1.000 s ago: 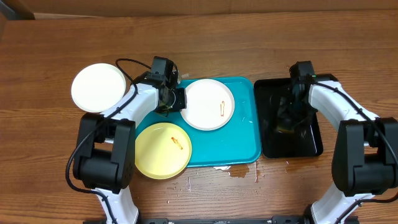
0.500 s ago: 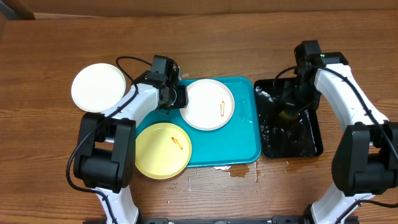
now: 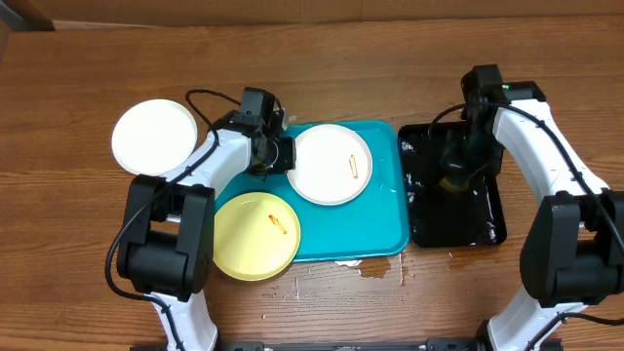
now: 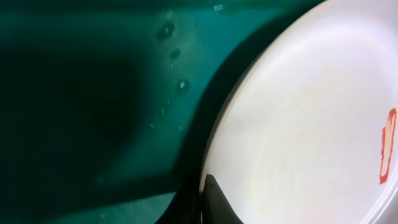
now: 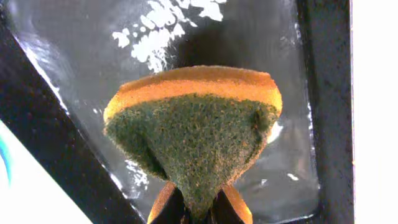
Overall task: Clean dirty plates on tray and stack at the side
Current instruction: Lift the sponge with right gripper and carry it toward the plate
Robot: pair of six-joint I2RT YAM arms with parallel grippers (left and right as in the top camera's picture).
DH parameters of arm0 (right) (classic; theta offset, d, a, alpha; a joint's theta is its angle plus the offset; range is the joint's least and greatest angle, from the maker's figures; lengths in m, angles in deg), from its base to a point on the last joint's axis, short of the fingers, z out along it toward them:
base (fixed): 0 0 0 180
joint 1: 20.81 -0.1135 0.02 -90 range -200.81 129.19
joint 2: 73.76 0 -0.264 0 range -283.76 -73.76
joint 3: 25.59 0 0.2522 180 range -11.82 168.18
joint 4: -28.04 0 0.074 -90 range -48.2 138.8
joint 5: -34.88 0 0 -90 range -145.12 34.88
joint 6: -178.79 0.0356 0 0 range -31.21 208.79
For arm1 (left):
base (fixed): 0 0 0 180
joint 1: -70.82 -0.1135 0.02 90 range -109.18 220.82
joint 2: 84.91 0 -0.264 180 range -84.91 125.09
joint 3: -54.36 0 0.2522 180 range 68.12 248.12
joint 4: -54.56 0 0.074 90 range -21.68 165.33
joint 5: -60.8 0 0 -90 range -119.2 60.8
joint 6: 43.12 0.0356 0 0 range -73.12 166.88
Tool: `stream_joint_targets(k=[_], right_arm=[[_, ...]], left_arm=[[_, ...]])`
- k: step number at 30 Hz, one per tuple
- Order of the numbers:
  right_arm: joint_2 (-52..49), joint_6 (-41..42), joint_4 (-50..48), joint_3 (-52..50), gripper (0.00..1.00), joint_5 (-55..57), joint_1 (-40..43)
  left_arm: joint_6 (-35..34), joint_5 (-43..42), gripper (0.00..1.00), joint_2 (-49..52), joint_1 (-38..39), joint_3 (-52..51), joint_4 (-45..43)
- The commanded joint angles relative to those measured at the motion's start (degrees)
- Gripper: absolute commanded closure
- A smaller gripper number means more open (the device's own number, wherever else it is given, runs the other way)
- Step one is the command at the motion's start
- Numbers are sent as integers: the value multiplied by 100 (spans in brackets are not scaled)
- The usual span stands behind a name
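A white plate (image 3: 331,164) with an orange-red smear lies on the turquoise tray (image 3: 380,226). My left gripper (image 3: 281,156) is shut on its left rim; the left wrist view shows the plate (image 4: 311,124), its smear at the right edge, and two dark fingertips (image 4: 214,202) on the rim. A pale yellow-green plate (image 3: 255,235) with a small smear overhangs the tray's front left corner. A clean white plate (image 3: 154,136) lies on the table at the left. My right gripper (image 3: 454,175) is shut on a folded green and orange sponge (image 5: 193,127) above the black tray.
The narrow black tray (image 3: 456,222) holds water and white foam, seen wet in the right wrist view (image 5: 292,112). Small puddles (image 3: 375,269) lie on the table in front of the turquoise tray.
My right gripper has lifted the sponge out of the black tray's water, and foam has spread there. The white plate in my left gripper has shifted slightly right.
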Motion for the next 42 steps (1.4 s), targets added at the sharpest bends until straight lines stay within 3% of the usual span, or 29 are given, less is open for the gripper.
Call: stream_joint_targets(k=[1,4,8,11,13,16,17,33,39,42], right_arm=[[48,-92,79,111,96,37,15],[50,-229,98,118,96,46,15],[50,-243,92,136,96,166,15],[50,-273,157,177,96,166,13],[50,-299,175,254,96,166,13],[50,-192,160,365,96,166,13],[50,-201,166,389,96,166,9],[81,-326,763,662,96,422,-260],[81,-195,667,664,96,1023,-446],[81,-573,546,704,96,321,-483]], left_arm=[[-63,-232,93,33,129,223,260],[-63,-219,89,2,181,302,367],[-59,-210,72,2,184,313,345],[-57,-155,66,2,184,313,262],[-57,-26,70,2,184,313,216],[-59,85,94,2,184,313,162],[-61,83,96,2,184,313,162],[-59,81,96,2,184,313,173],[-59,83,96,2,184,313,181],[-59,81,96,2,184,313,181]])
